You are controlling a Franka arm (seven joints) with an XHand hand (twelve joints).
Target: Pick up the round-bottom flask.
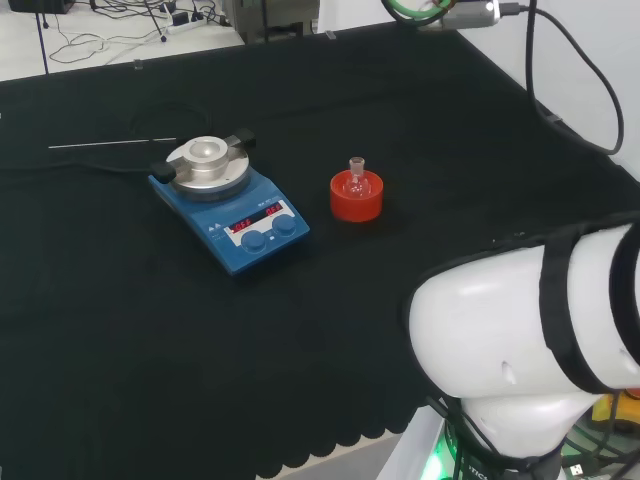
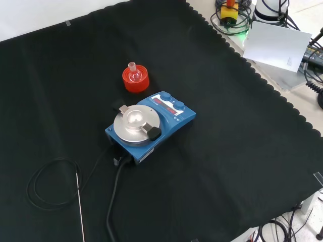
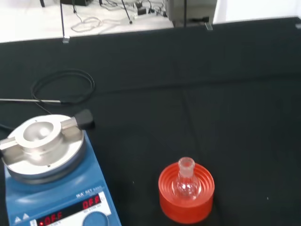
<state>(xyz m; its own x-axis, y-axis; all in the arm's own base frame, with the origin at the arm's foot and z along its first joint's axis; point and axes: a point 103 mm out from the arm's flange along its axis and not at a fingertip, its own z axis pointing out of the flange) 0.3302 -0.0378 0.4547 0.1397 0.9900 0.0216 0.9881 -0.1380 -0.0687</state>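
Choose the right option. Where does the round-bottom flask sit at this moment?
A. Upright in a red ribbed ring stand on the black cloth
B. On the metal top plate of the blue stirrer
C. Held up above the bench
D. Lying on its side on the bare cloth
A: the round-bottom flask stands neck up in the red ribbed ring stand, apart from the blue stirrer.

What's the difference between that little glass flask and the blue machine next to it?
The round-bottom flask is clear glass and small; the blue stirrer plate is opaque and far bigger. The flask sits upright in a red ribbed stand; the plate rests flat on the black cloth. The plate trails a black cable; the flask has none. Both stand untouched on the same bench.
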